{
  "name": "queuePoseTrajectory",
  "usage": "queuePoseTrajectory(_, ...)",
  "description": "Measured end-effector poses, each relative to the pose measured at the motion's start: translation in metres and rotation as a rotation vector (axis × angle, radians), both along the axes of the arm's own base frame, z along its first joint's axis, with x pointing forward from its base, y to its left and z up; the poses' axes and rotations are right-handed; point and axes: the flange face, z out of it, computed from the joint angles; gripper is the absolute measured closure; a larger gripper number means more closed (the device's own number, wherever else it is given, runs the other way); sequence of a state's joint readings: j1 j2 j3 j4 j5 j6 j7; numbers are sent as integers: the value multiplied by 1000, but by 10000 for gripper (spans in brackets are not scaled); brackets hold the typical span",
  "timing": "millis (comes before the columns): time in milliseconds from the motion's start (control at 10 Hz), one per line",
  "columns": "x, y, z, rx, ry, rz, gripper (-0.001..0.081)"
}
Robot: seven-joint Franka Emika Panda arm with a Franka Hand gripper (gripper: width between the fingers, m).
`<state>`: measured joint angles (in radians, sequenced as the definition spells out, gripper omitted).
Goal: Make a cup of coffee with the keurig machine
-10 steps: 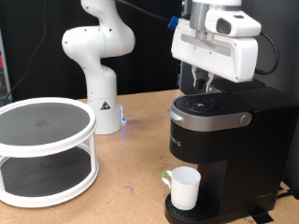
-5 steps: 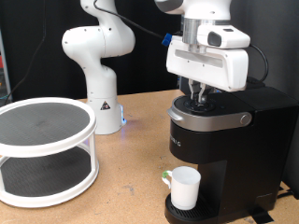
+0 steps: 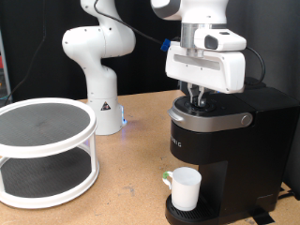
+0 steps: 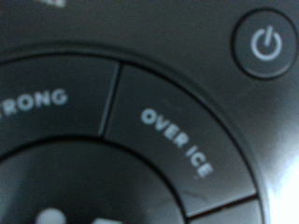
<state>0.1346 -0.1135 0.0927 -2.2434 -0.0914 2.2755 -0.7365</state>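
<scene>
Nearest in the exterior view, one white cup (image 3: 184, 188) stands on the drip tray at the foot of the one keurig machine (image 3: 228, 155), directly below the brewer head. Left of them sits one white two-tier round rack (image 3: 45, 150). Above the machine's lid, the gripper (image 3: 198, 97) points straight down at the top button panel, its tips at or just over it; whether the fingers are apart or together cannot be told. One arm base (image 3: 101, 66) stands farther back. Only the wrist view shows the panel close up: an "OVER ICE" button (image 4: 177, 142), a "STRONG" button (image 4: 42, 101) and a power button (image 4: 266, 45), with no fingers visible.
</scene>
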Motion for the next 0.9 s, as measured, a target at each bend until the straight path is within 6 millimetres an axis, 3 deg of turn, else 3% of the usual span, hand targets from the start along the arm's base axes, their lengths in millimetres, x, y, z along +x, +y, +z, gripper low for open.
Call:
queuePoseTrajectory(400, 3, -3, -1, 16, 16, -33, 805)
queuePoseTrajectory(900, 24, -8, -2, 22, 214, -49, 805)
